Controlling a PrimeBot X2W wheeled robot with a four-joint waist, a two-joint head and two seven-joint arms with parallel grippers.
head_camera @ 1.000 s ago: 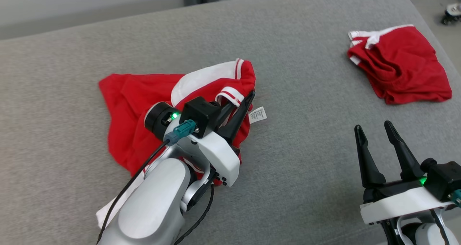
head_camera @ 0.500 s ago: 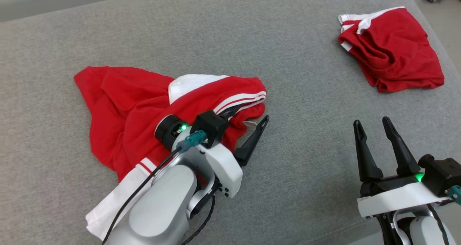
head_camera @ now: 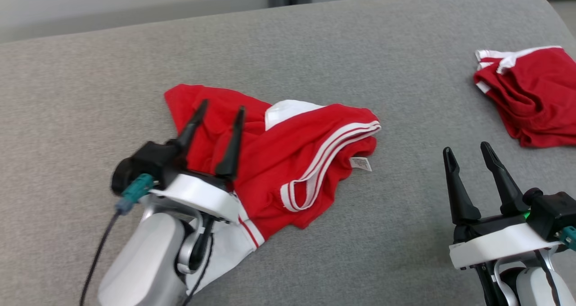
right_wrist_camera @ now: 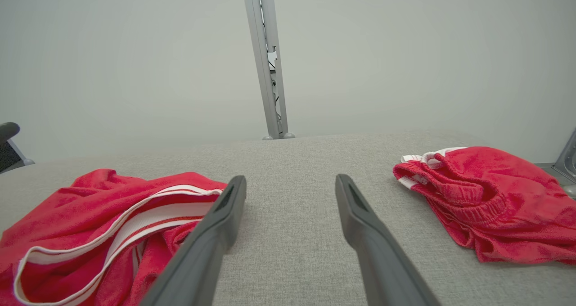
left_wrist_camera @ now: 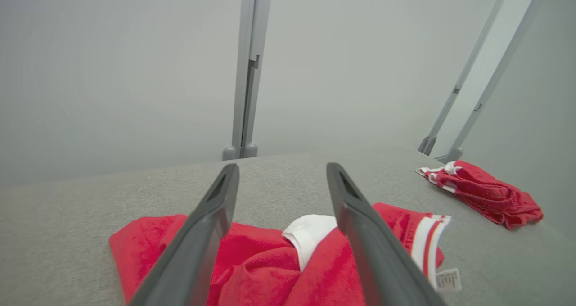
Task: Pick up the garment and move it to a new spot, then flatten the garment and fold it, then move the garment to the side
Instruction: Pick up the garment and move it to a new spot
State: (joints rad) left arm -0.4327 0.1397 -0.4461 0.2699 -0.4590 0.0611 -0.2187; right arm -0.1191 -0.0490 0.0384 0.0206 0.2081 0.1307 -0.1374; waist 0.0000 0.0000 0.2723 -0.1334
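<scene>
A crumpled red garment (head_camera: 292, 162) with white stripes and a white panel lies in a heap on the grey cushion (head_camera: 315, 49); it also shows in the left wrist view (left_wrist_camera: 270, 270) and the right wrist view (right_wrist_camera: 90, 216). My left gripper (head_camera: 219, 109) hangs over the heap's left part, open, with nothing between its fingers (left_wrist_camera: 281, 180). My right gripper (head_camera: 468, 149) stands open at the lower right, apart from the cloth, over bare cushion (right_wrist_camera: 290, 182).
A second red garment (head_camera: 531, 94) with white trim lies bunched at the cushion's far right edge (right_wrist_camera: 486, 198) (left_wrist_camera: 486, 193). A small white label (head_camera: 360, 163) sticks out of the heap's right side. Pale wall panels and a grey post (left_wrist_camera: 247, 72) stand behind.
My left gripper has opened and let go of the garment, then drawn back to the left over the heap. The garment has settled flatter. The head camera has shifted. The right gripper has stayed put.
</scene>
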